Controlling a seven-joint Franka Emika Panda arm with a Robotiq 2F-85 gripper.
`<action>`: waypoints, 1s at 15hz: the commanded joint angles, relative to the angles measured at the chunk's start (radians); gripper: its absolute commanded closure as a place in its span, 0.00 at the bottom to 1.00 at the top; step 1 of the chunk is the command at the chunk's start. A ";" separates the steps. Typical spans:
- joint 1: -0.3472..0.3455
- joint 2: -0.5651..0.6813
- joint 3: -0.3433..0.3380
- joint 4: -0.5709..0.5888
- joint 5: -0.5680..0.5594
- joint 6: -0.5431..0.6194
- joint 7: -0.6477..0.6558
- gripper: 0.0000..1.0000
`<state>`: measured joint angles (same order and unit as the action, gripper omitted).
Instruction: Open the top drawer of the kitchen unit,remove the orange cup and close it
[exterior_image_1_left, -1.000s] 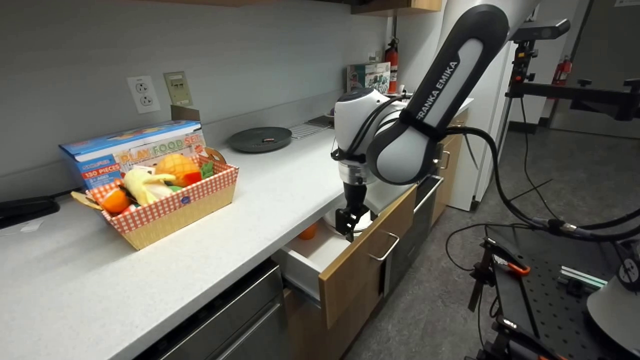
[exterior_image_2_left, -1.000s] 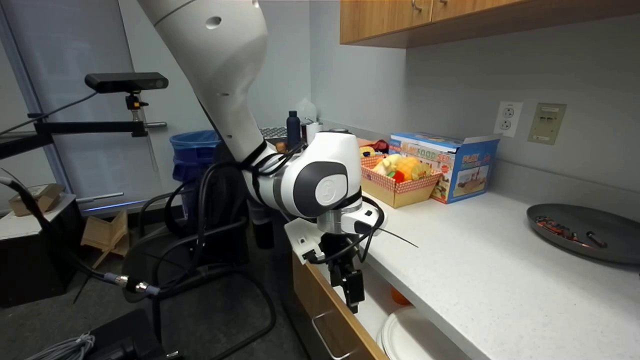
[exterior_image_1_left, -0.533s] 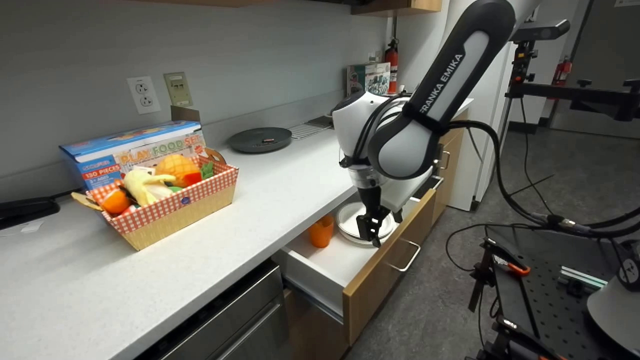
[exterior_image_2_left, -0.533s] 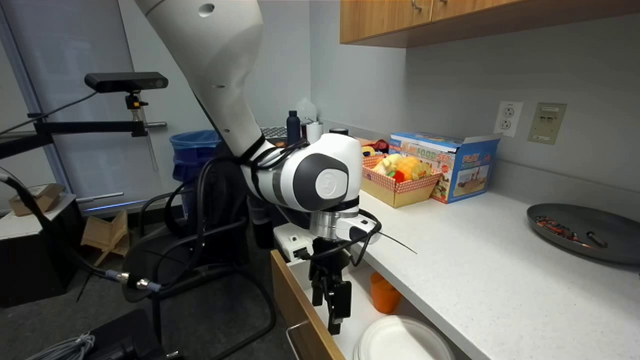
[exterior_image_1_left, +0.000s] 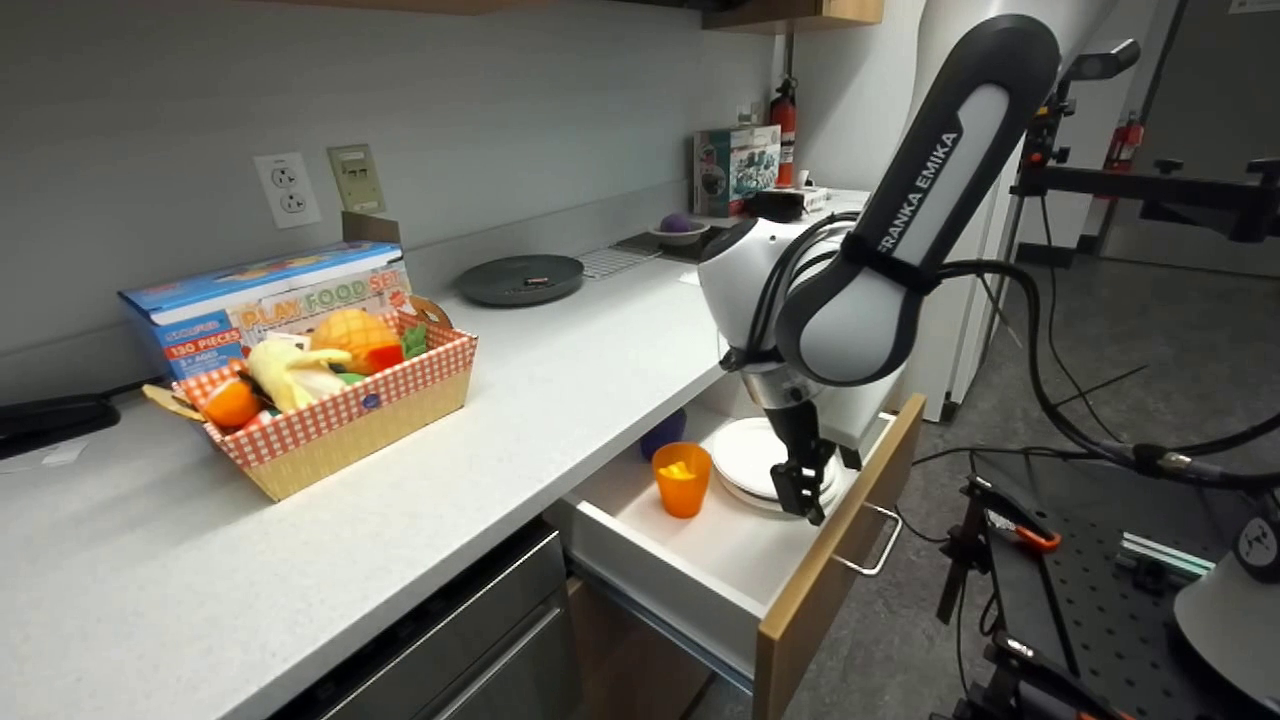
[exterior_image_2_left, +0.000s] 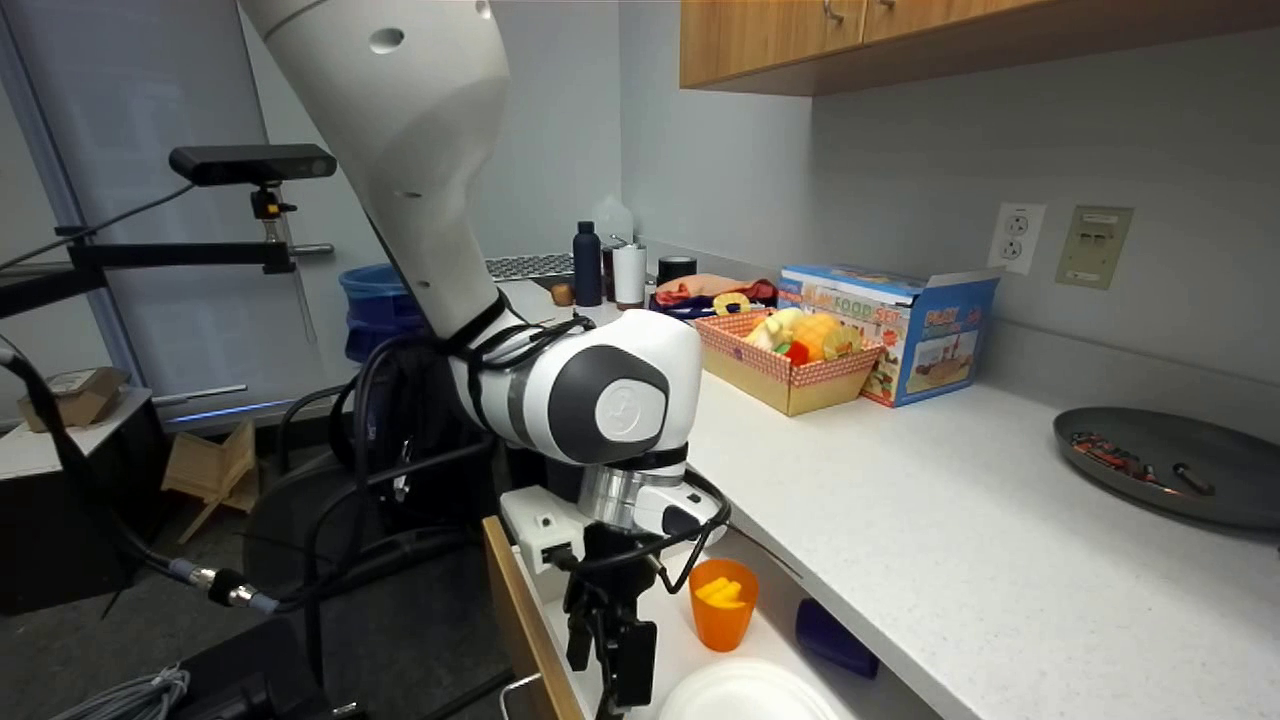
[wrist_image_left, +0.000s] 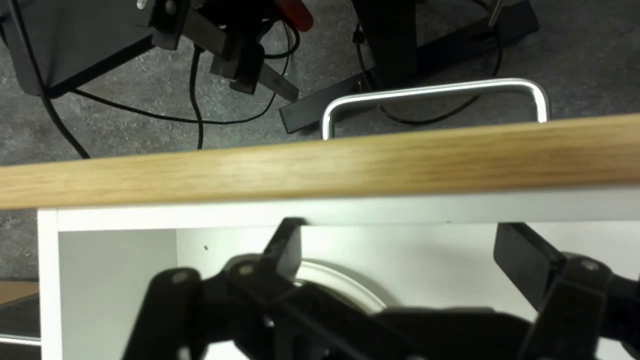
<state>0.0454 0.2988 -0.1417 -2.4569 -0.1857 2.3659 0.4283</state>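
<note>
Orange cup (exterior_image_2_left: 722, 628), mouth up, long axis vertical

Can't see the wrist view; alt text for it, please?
Open gripper over the pulled-out top drawer, partly hiding a white plate inside. The silver handle and grey floor show beyond the drawer's wooden front; the orange cup isn't visible here.

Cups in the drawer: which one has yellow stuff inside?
The orange cup: yellow pieces show inside it, while the dark blue cup shows none.
</note>
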 joint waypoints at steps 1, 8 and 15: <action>-0.026 -0.023 -0.002 -0.059 0.008 0.034 -0.041 0.00; -0.048 -0.073 -0.026 -0.139 -0.019 0.023 -0.050 0.00; -0.041 -0.111 -0.040 -0.155 -0.085 -0.007 -0.017 0.00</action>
<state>0.0113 0.2309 -0.1762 -2.5923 -0.2373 2.3761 0.4105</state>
